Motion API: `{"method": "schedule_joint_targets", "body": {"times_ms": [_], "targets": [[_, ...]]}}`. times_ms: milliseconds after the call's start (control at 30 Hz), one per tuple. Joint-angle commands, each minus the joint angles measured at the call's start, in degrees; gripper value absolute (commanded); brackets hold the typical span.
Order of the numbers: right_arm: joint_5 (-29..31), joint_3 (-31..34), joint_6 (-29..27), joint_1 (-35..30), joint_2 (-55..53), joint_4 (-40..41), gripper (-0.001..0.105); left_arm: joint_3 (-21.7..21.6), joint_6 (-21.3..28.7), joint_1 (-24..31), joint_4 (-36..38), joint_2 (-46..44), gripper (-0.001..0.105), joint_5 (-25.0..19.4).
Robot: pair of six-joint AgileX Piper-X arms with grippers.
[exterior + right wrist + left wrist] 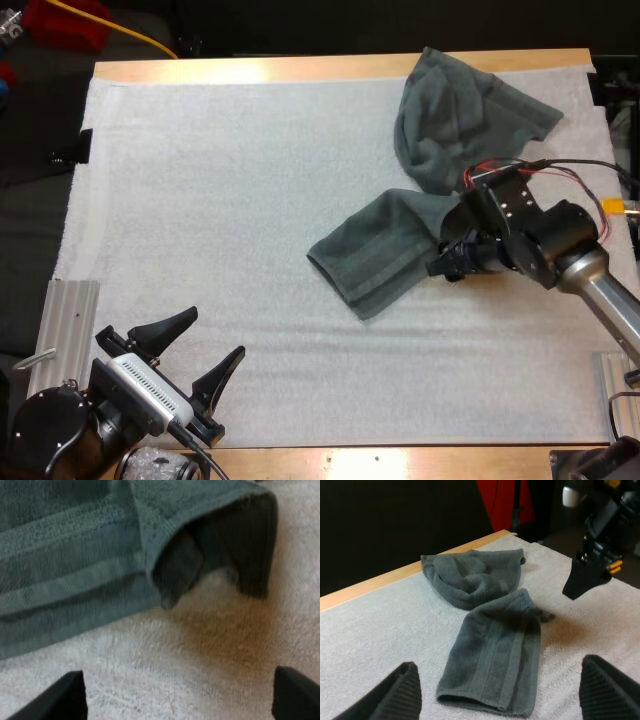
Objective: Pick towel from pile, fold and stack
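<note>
Towel (375,262), folded, lies just beside right tool (447,265), spread wide

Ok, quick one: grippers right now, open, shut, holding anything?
Left gripper: open, holding nothing, over the white mat.
Right gripper: open, holding nothing, at the edge of the stretched-out towel.

Matt, nubbly terry cloth on the flat towel (375,262), with a smoother woven band along its length (flatter than the pile). Same dull cloth on the crumpled towel (455,125). Fuzzy white fabric for the mat (230,200); pale wood with a slight sheen on the table (300,68). Matt black plastic on the left gripper (215,332), pads (405,695) finely ridged. Ribbed bare metal on the rail (68,320).
</note>
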Motion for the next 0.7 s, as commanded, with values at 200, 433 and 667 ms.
{"method": "schedule_joint_targets", "body": {"times_ms": [200, 433, 667], "targets": [[-2.91, 1.72, -1.9, -0.12, 3.23, -6.53, 0.071, -0.31, -0.54, -0.2, -0.51, 0.13, 0.063, 0.51], [-3.09, 1.72, -2.02, -0.12, 8.18, -10.12, 0.071, -0.31, -0.54, -0.2, -0.51, 0.13, 0.063, 0.51], [-3.06, 1.72, -1.74, -0.12, 12.75, -13.52, 0.071, -0.31, -0.54, -0.2, 5.65, 0.13, 0.063, 0.48]]}}
